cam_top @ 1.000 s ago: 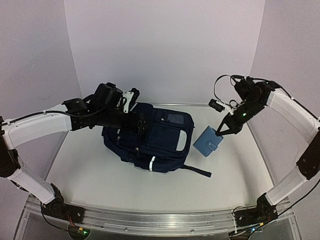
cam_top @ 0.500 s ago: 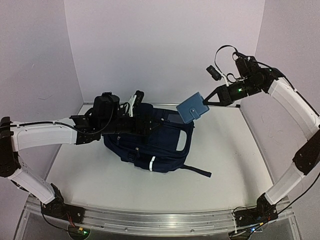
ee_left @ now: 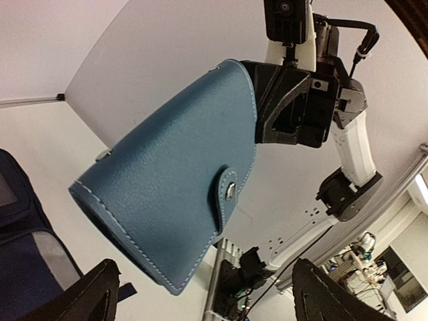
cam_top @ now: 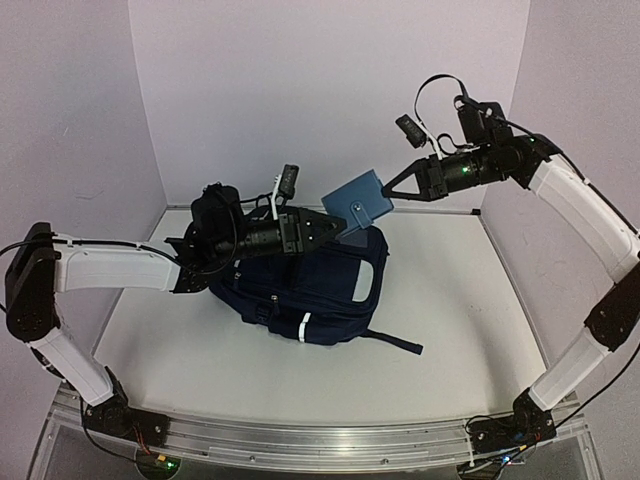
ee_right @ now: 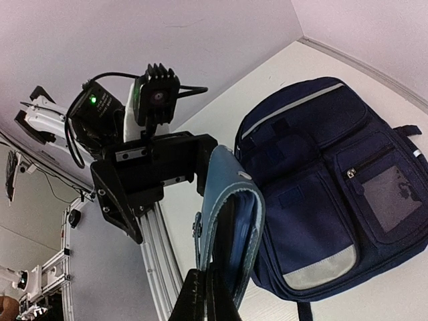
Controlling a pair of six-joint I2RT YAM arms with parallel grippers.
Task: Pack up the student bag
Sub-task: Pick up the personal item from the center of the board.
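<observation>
The student bag (cam_top: 310,285), navy with white stripes, lies flat on the table, also visible as the bag (ee_right: 321,194) in the right wrist view. My right gripper (cam_top: 392,193) is shut on one edge of a small blue snap-flap pouch (cam_top: 357,206) and holds it in the air above the bag's far end. The pouch (ee_left: 167,194) is in the middle of the left wrist view. My left gripper (cam_top: 336,228) points at the pouch with its jaws open on either side of the pouch's lower corner, apart from it. The right fingertips (ee_right: 207,297) pinch the pouch (ee_right: 231,214) edge-on.
White walls close the table at the back and both sides. A loose bag strap (cam_top: 395,343) trails toward the front right. The aluminium rail (cam_top: 300,440) with both arm bases runs along the near edge.
My right gripper has carried the pouch from beside the bag's right side up and left, to over its far end. My left gripper has swung right toward the pouch.
</observation>
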